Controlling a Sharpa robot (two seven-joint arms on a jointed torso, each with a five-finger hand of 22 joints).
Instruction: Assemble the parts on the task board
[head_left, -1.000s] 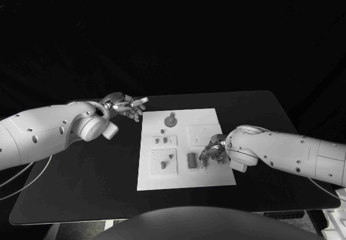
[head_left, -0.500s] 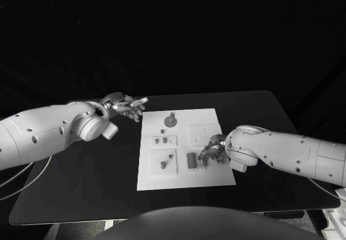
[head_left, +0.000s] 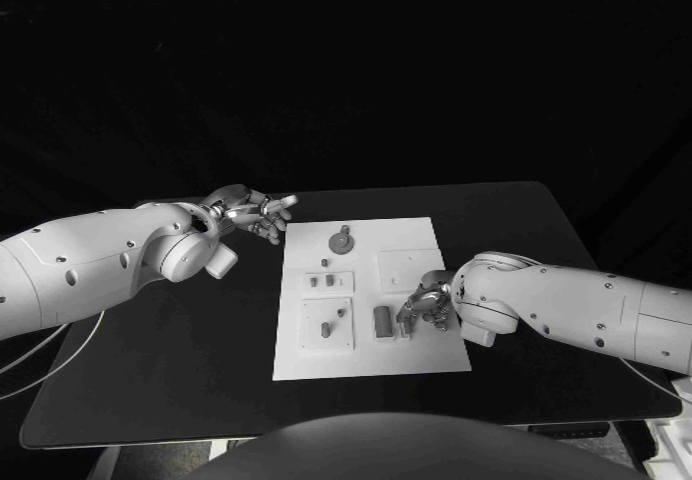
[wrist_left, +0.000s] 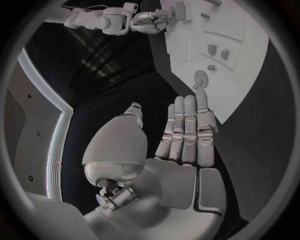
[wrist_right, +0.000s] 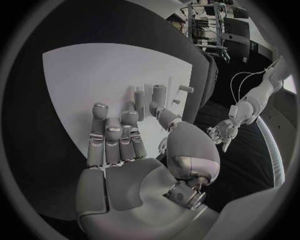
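Little has moved since the earlier frames: both arms and the parts lie as they did a second ago, and only the right hand (head_left: 428, 303) seems to have shifted very slightly over the board's right side. That hand hovers low over the task board (head_left: 433, 355), its fingers partly curled beside an upright grey rectangular part (head_left: 382, 320); in the right wrist view its fingers (wrist_right: 115, 142) stretch toward several small upright pegs (wrist_right: 159, 95) on the white plate, and I cannot tell whether it is pinching one of them or merely touching. The left hand (head_left: 253, 213) is held off the board's far left corner, above the black counter (head_left: 159, 370), released, its fingers straight and holding nothing; the left wrist view shows those fingers (wrist_left: 187, 130) extended side by side. On the task board, a round grey part (head_left: 342, 240) lies near the far edge, two small pegs (head_left: 320, 282) stand in a raised square near the middle, and a slim part (head_left: 329, 326) lies on the near left panel.
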